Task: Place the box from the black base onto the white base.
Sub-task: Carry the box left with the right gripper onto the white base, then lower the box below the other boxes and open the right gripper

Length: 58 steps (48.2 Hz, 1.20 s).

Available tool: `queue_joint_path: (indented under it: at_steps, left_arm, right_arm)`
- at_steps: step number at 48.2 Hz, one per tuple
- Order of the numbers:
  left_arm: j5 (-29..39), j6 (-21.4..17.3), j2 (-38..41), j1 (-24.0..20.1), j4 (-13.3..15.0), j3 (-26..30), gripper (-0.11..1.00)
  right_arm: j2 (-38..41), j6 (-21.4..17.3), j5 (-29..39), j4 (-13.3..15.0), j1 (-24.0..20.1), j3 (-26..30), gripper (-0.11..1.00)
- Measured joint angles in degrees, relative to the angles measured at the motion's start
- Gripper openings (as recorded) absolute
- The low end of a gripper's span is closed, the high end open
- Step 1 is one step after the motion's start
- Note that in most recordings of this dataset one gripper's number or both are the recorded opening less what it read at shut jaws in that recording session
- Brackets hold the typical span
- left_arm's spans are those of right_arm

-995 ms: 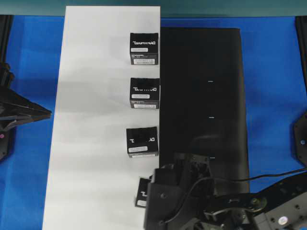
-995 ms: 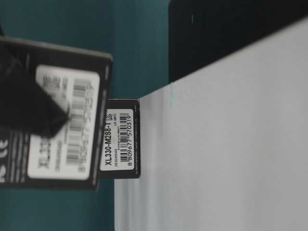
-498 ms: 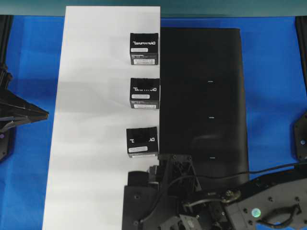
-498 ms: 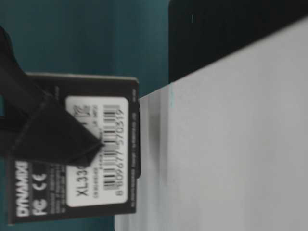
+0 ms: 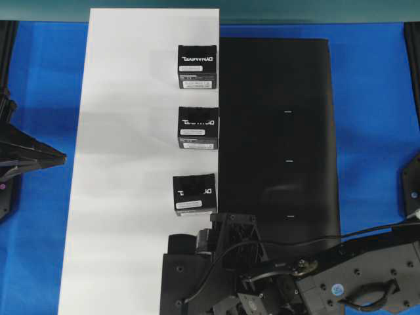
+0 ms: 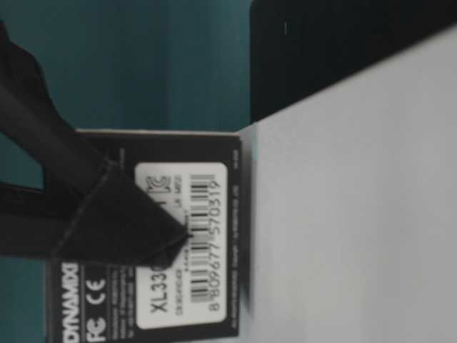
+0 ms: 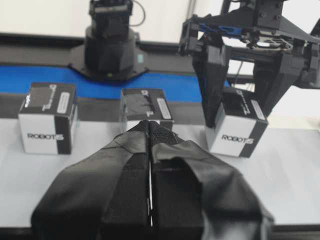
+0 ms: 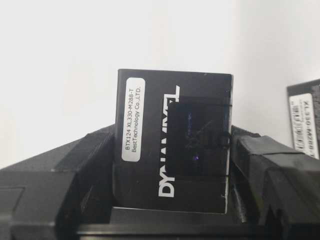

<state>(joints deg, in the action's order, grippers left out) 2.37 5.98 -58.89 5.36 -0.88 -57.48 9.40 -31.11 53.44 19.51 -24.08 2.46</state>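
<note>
The box [image 8: 175,142] is clamped between the fingers of the right claw [image 8: 172,200], over the white base [image 5: 125,197] directly beneath. The placing step is judged in hand: lowering, then release. The left claw [image 7: 150,125] is closed on nothing.

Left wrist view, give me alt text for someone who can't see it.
The right gripper clamps a box above the white base. Two more boxes stand in a row to its left, behind the shut left gripper.
</note>
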Motion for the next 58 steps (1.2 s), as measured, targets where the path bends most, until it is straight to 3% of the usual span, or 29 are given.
queue_joint_path:
  at_steps: [20, 32, 39, 58]
  left_arm:
    - [0.0, -0.1, 0.0, 0.0, 0.1, 0.0, -0.05]
    - [0.0, 0.0, 0.0, 0.0, 0.1, 0.0, -0.05]
    - [0.0, 0.0, -0.1, 0.0, 0.1, 0.0, -0.05]
    - [0.3, 1.1, -0.1, 0.0, 0.0, 0.0, -0.05]
  right_arm:
    - [0.0, 0.5, -0.1, -0.1, 0.9, -0.5, 0.65]
    - [-0.1, 2.1, -0.5, -1.0, 1.0, -1.1, 0.88]
    - [-0.2, 2.2, -0.7, -1.0, 1.3, -1.2, 0.96]
    - [-1.4, 2.2, -1.1, -1.0, 1.7, -2.7, 0.98]
